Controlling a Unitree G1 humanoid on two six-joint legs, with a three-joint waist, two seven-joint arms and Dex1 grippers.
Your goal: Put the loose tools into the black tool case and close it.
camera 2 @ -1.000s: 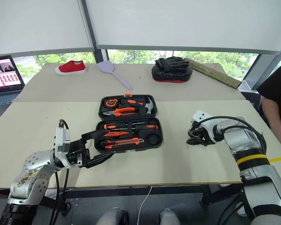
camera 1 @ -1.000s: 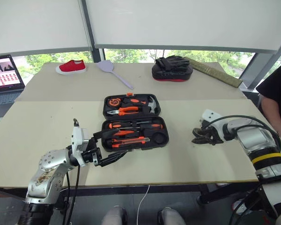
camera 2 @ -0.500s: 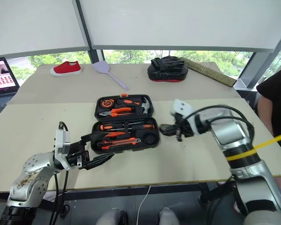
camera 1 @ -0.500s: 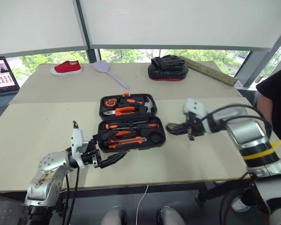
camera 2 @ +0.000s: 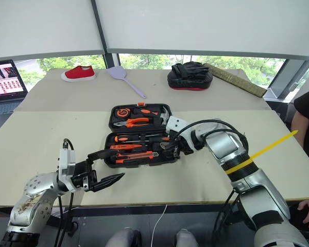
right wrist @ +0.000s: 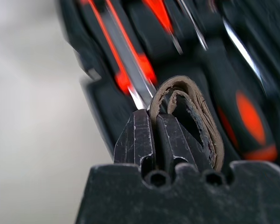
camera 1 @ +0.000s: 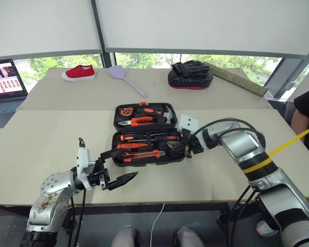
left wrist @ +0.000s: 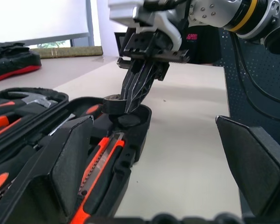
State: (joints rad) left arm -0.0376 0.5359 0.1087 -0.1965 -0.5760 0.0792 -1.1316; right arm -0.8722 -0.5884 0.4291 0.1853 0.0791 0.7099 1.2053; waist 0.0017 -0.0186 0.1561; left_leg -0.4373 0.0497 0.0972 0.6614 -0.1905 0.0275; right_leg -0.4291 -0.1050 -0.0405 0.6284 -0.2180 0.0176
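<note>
tape roll pinched over the open case

jaws of the right gripper are closed tight on the rim of the small dark grey tape roll, one finger inside the ring and one outside. the roll hangs at the near right corner of the black tool case, just over a round recess there; whether it touches the moulding is not clear. the right gripper slants down toward the case from the right.

the left gripper has its fingers spread wide and holds nothing. it hovers low over the table, just in front of the case's near left corner, pointing toward it.

the case lies open and flat at the table's middle. orange-and-black screwdrivers and the utility knife sit in the near half. pliers and other tools fill the far half.

farther back lie a red shoe, a lilac spatula and a black-and-red mitt.
</note>
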